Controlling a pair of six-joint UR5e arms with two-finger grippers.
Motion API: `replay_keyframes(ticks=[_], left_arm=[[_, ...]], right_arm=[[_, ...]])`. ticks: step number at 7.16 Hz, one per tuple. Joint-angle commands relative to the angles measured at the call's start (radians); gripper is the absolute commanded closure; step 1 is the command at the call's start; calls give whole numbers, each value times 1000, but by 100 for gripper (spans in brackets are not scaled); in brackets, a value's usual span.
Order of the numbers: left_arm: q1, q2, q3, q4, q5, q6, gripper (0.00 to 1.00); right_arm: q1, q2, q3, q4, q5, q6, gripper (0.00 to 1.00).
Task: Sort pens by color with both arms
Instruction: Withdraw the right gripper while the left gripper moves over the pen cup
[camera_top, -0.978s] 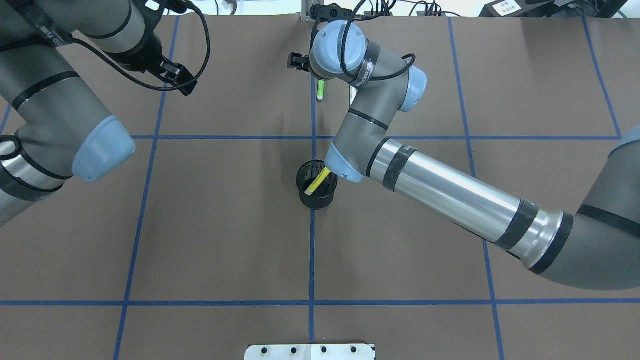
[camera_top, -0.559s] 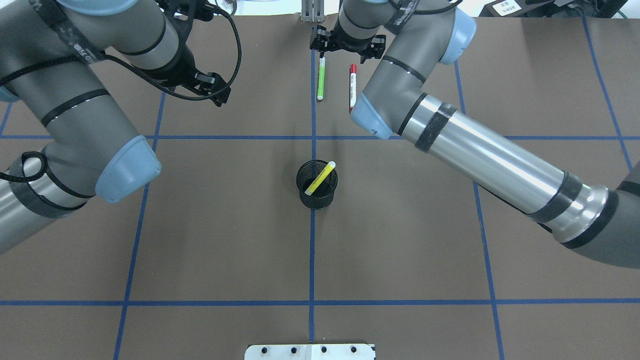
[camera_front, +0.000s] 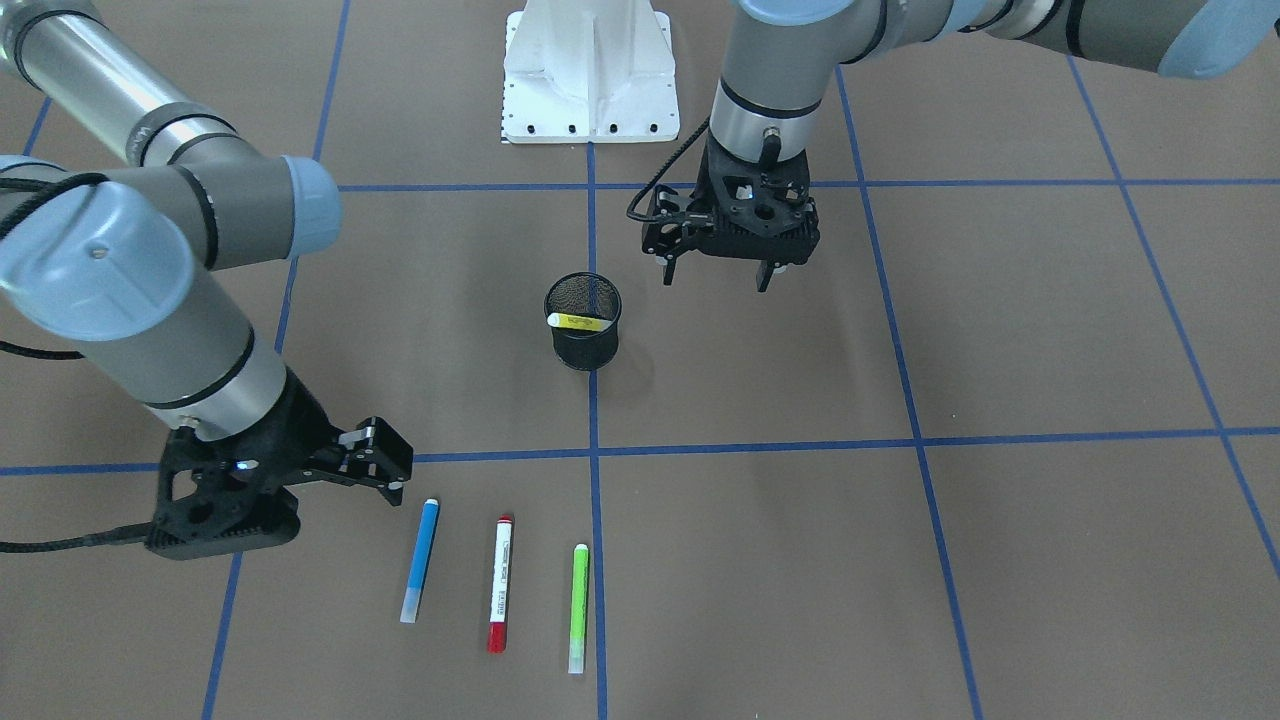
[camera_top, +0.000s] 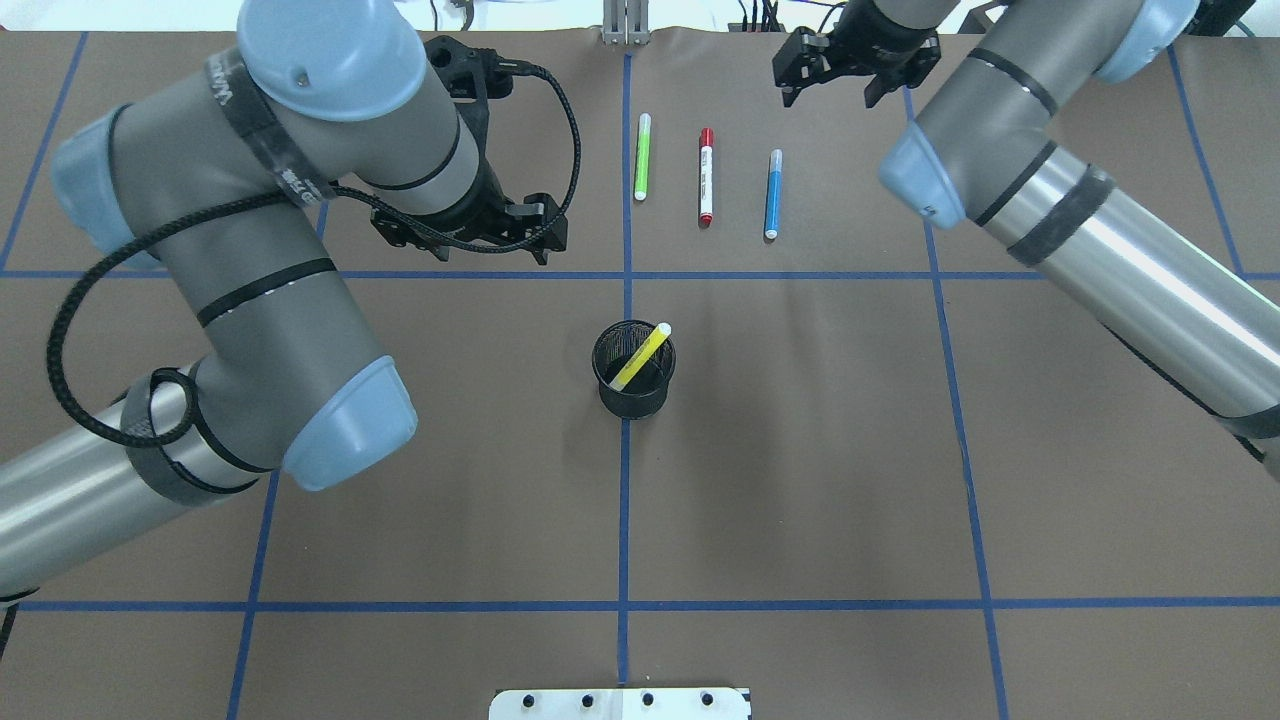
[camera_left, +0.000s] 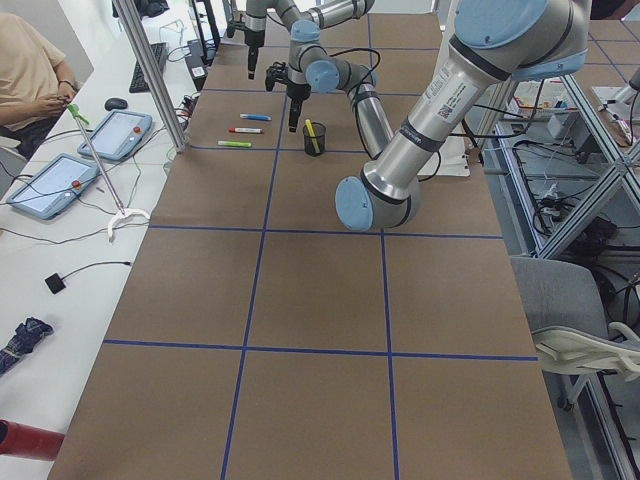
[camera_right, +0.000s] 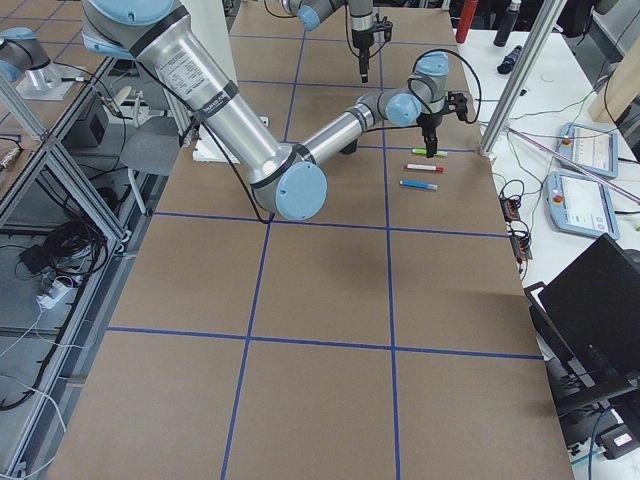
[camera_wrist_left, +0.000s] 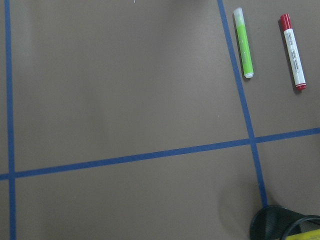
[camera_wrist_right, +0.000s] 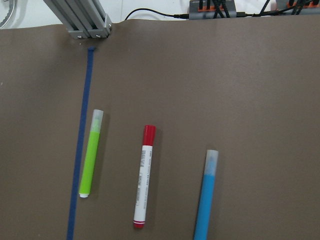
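Three pens lie side by side near the far edge: green (camera_top: 641, 157) (camera_front: 579, 607), white with red ends (camera_top: 706, 177) (camera_front: 500, 583), and blue (camera_top: 773, 193) (camera_front: 419, 560). The yellow pen (camera_top: 640, 357) (camera_front: 578, 321) leans inside the black mesh cup (camera_top: 633, 395) at the table's centre. My right gripper (camera_top: 830, 90) (camera_front: 385, 465) hangs open and empty just beyond and to the right of the blue pen. Open and empty too, my left gripper (camera_top: 470, 240) (camera_front: 715, 275) hovers left of the pen row, above and apart from the cup.
Blue tape lines grid the brown table. The white pedestal base (camera_front: 590, 70) sits at the robot's side. An aluminium post (camera_top: 625, 20) stands at the far edge. A person (camera_left: 30, 80) sits at a side desk with tablets.
My right arm has swept right along the far edge, uncovering the red-ended pen and then the blue one. My left gripper has moved right and nearer, toward the centre line.
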Motion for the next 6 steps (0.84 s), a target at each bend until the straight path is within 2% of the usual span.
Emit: replay_keyframes(ticks=[1,3,4,5,6], left_arm=[[100,-75,75,-3,103,-2,0],[151,-116,122,-12,148,89,2],[181,-125,131,-12,199,129,7],[192,-181,190,-11,239,163,7],[194,-250,296,-15,237,165,9]], right_arm=[[92,-120,73,-1,77,-172,0],[144,-226,138,-1,92,-283,0],[149,-239,141,0,92,-292,0],[150,-243,144,0,92,-291,0],[150,-253,146,5,91,-292,0]])
